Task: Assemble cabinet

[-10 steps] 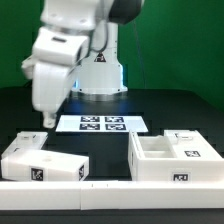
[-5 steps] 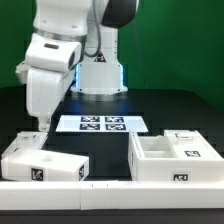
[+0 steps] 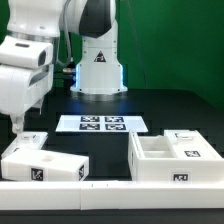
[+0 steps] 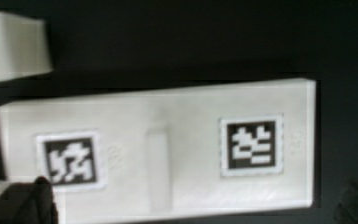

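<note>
Black tabletop (image 3: 185, 112) fills the scene, with a green backdrop behind it. At the exterior view's left my claw (image 3: 22, 126) hovers just above the flat white plastic block with black-and-white square tags (image 3: 40, 160), not touching it. The wrist view shows that block's two-tag face (image 4: 158, 150) right beneath me. One dark fingertip (image 4: 25, 203) sits far out at its edge, so I judge my jaws spread wide and holding nothing.

In the middle lies the marker board (image 3: 100, 123), which I leave alone. At the exterior view's right, well apart from me, the large white plastic cabinet box with inner compartments (image 3: 170, 158) rests open side up.

I take this as the reach for a loose cabinet part. Next I need to come straight down, straddle the block squarely and pinch it before carrying it rightward.
</note>
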`<state>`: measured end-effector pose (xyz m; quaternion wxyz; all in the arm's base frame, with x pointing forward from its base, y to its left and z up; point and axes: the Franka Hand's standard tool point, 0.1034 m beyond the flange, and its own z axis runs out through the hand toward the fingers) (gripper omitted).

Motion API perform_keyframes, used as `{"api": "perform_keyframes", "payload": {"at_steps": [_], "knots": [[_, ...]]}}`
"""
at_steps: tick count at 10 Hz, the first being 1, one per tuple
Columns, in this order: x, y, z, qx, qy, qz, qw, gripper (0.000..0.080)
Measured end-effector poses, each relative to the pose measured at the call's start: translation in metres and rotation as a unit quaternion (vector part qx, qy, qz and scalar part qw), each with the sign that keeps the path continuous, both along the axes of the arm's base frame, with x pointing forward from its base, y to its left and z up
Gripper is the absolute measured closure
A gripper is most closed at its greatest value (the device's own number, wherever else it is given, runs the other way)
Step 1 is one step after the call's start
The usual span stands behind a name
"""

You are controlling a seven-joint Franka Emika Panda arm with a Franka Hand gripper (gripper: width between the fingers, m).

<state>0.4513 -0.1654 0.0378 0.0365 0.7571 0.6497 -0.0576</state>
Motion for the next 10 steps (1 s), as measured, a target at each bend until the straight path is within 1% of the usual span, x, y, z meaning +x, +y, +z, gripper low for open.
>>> {"api": "perform_keyframes", "payload": {"at_steps": [2, 3, 4, 5, 6, 7, 8, 9, 10], "knots": [[-0.001, 0.0, -0.008, 0.0, 0.011, -0.006, 1.0, 0.0004], [-0.002, -0.002, -0.016, -0.001, 0.019, -0.003, 1.0, 0.0004], [-0.003, -0.004, -0.017, 0.0, 0.021, 0.005, 1.0, 0.0004], [-0.003, -0.004, -0.017, 0.0, 0.021, 0.004, 1.0, 0.0028], [-0.003, -0.004, -0.017, 0.0, 0.021, 0.003, 1.0, 0.0161], [-0.003, -0.004, -0.017, 0.0, 0.021, 0.003, 1.0, 0.0161], [-0.003, -0.004, -0.017, 0.0, 0.021, 0.003, 1.0, 0.0328], [-0.003, -0.004, -0.017, 0.0, 0.021, 0.003, 1.0, 0.0328], [-0.003, -0.004, -0.017, 0.0, 0.021, 0.003, 1.0, 0.0523]]}}
